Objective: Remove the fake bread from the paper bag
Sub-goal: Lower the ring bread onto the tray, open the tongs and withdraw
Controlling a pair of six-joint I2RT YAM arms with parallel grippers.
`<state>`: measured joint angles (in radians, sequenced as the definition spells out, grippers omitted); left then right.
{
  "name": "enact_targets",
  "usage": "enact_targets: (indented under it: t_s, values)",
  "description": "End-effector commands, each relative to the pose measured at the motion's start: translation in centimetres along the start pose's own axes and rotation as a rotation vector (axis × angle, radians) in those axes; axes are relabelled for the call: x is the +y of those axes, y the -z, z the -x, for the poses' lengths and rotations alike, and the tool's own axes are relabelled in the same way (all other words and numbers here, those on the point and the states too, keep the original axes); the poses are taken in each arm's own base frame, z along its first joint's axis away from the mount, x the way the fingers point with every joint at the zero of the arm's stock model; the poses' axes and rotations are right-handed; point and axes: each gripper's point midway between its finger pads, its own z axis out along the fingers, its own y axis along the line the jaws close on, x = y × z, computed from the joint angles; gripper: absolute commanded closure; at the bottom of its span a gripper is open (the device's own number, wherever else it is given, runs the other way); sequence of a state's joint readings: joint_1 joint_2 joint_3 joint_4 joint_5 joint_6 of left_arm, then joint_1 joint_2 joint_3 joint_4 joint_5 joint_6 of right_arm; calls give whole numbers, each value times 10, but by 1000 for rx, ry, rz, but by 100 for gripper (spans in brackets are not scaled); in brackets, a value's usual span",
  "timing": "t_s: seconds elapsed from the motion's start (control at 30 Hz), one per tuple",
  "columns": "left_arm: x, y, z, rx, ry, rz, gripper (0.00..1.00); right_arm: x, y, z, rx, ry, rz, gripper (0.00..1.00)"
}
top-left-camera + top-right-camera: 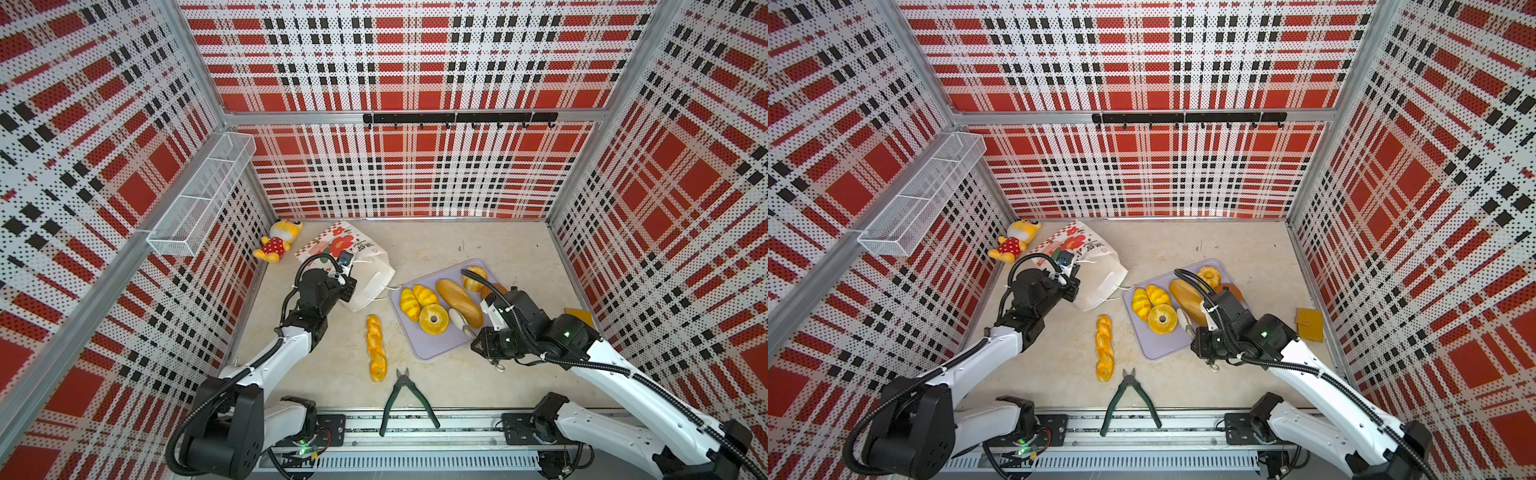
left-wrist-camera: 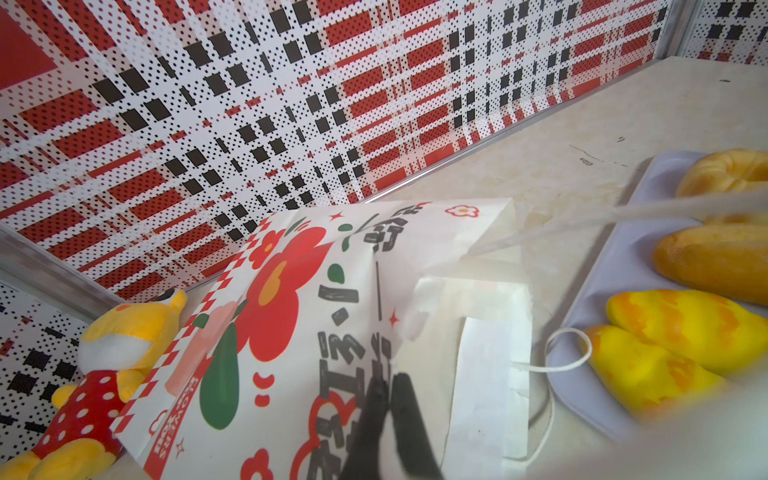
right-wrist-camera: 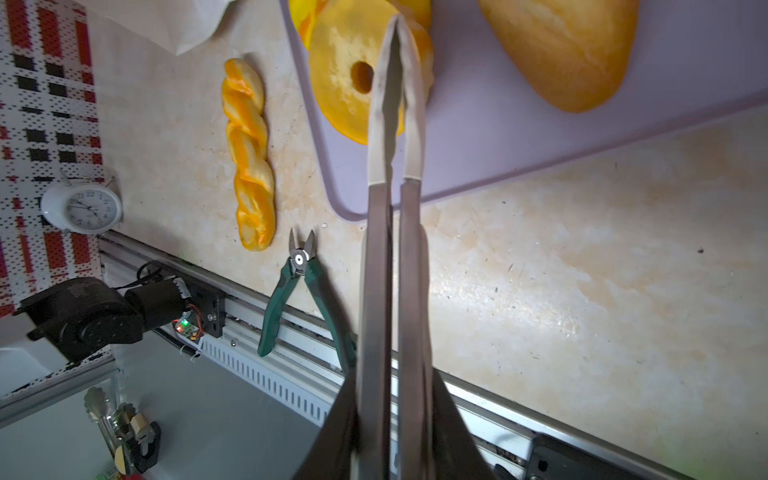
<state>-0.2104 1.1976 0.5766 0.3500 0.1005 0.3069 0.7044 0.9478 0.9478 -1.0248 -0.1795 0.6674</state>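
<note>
One soft plush doll (image 1: 276,243) sits at the far left. Beside it one white paper bag (image 1: 372,278) with red flower prints lies on its side on the marbled worktop (image 1: 457,386). The left pincer (image 2: 390,382) is closed, its black tips nipping the bag's paper.

Outside the bag lie seven pieces. One twisted braid (image 1: 376,347), glossy orange, rests on the bare worktop, with one pair of green-handled cutters (image 1: 405,399) just right of its near end. One flat lilac tray (image 1: 440,353) carries:
- two yellow croissants (image 1: 409,304)
- one ring (image 1: 433,319)
- one smooth long loaf (image 1: 457,301)
- one fluted cake (image 1: 473,278)
- one brown bun (image 1: 492,291), half hidden by the arm

The right pincer (image 3: 392,386) is clamped on one pair of metal tongs (image 3: 376,257). Their white tips are together above the ring.
</note>
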Motion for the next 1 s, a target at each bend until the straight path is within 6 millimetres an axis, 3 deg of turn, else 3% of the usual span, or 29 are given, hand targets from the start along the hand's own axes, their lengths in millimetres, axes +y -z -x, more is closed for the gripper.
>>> enact_targets:
  t_s: [0.0,0.2,0.37,0.63,0.97]
  values:
    - [-3,4,4,-20,10,-6,100,16,6,17,-36,50,37,88]
    - [-3,5,6,-26,11,-8,100,23,-7,30,-24,83,35,97]
    - [-3,5,7,-28,9,-7,100,14,-25,28,8,75,8,100]
    - [-4,4,5,-19,1,-10,100,-11,-34,0,46,20,-29,100]
    - [-6,3,10,-25,6,-18,100,-41,-62,-34,73,-56,-41,100]
